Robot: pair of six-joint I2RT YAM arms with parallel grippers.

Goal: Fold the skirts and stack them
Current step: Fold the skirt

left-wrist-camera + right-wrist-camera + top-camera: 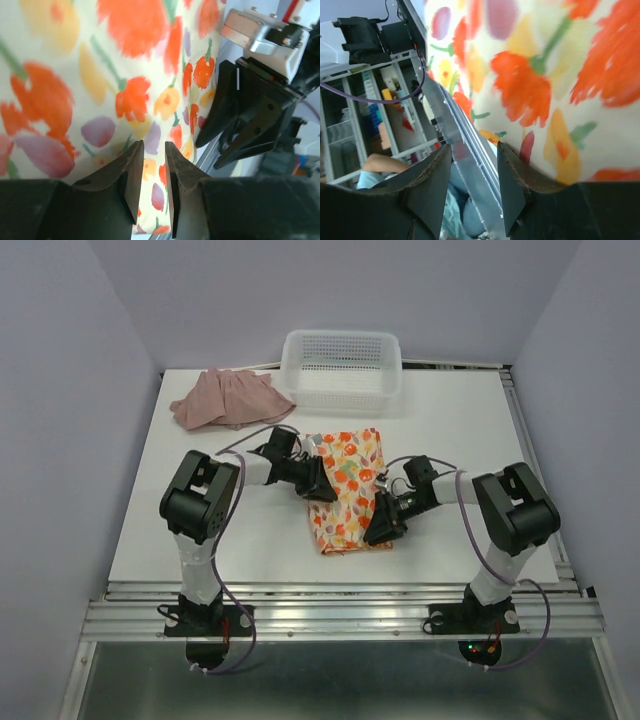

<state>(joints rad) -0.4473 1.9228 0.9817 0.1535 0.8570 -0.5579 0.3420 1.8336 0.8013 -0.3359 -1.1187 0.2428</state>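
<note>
The cream skirt (348, 490) with orange, red and yellow print lies folded into a long strip in the middle of the table. My left gripper (318, 481) sits low over its left edge. Its jaws stand a narrow gap apart, and the print (150, 45) shows flat beneath them (154, 146). My right gripper (385, 526) is at the skirt's right edge near the front. It is open (474, 148), with one finger (512, 175) against the cloth (560, 75) and only the table edge in the gap. The dusty pink skirt (232, 398) lies crumpled at the back left.
A white mesh basket (340, 367) stands at the back centre, just beyond the printed skirt. The other arm's black fingers (235, 115) show close by at the right of the left wrist view. The table's metal front rail (457, 150) runs in front of the right gripper.
</note>
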